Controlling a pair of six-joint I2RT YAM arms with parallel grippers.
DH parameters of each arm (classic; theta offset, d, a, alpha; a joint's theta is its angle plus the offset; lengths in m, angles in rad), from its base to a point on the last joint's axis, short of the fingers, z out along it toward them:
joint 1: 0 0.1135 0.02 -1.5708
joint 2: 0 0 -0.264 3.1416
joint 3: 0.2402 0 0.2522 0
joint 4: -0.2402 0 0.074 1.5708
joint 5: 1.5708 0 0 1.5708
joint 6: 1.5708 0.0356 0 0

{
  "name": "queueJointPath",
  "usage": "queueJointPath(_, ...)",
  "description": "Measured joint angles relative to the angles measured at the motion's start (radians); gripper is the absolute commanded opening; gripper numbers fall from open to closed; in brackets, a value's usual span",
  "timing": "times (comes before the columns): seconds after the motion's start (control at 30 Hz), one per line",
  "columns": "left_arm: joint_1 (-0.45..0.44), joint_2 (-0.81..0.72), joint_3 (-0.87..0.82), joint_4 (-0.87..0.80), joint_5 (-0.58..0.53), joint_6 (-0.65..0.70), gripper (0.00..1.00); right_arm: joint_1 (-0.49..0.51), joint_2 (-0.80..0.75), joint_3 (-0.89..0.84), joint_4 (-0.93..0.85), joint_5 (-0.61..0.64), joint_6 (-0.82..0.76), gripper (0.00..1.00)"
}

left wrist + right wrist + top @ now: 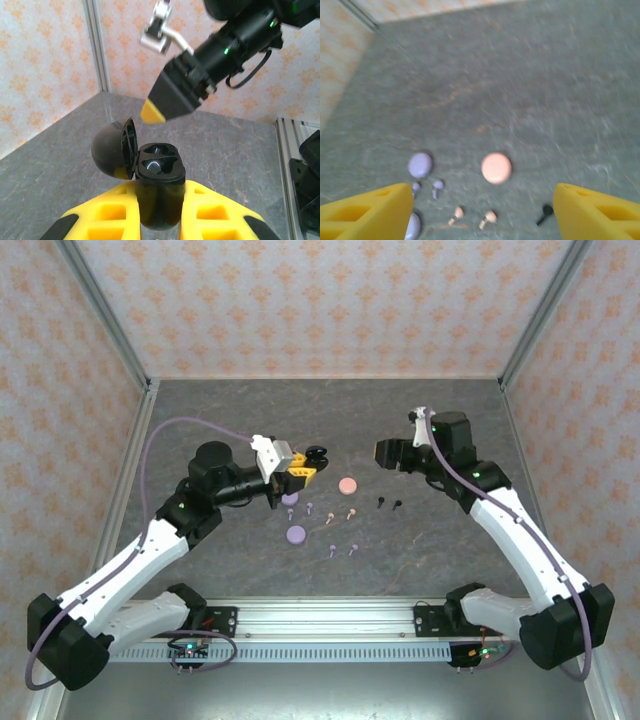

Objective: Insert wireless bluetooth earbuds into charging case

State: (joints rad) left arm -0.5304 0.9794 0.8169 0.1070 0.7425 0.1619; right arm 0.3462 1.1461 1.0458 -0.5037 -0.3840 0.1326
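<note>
Left hand [160, 200] (yellow fingers at the lower edge of its wrist view): I read it as clamped on the body of the black charging case [159, 172]. The case is held clear of the table [60, 165], its lid [112, 150] swung open to the left, and both wells are empty.

Right hand [482, 200]: fingers spread wide with nothing between them, hanging above the table opposite the case.

Earbuds, all lying on the table between the arms in the top view: two black earbuds [381, 503] sit to the right. Two pink earbuds [351, 513] are just left of them, and four lilac earbuds [310, 507] lie further left and nearer the bases.

Round discs among them: I count one pink disc [347, 485] and two lilac discs [295, 535].
</note>
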Motion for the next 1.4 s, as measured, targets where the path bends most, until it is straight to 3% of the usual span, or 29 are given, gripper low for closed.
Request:
queueJointPath(0.2, -0.002, -0.029, 0.0, 0.019, 0.005, -0.007, 0.0, 0.0, 0.079, 0.0, -0.063, 0.048, 0.065, 0.65)
queueJointPath(0.73, -0.026, -0.035, 0.001, 0.016, 0.004, -0.007, 0.0, 0.0, 0.489, 0.07, -0.163, 0.029, 0.159, 0.36)
queueJointPath(1.03, -0.026, -0.035, 0.007, -0.001, -0.002, -0.004, 0.0, 0.021, 0.613, 0.099, -0.163, 0.029, 0.172, 0.33)
queueJointPath(1.4, -0.026, -0.034, 0.017, -0.032, -0.019, -0.003, 0.0, 0.035, 0.652, 0.121, -0.174, 0.05, 0.175, 0.33)
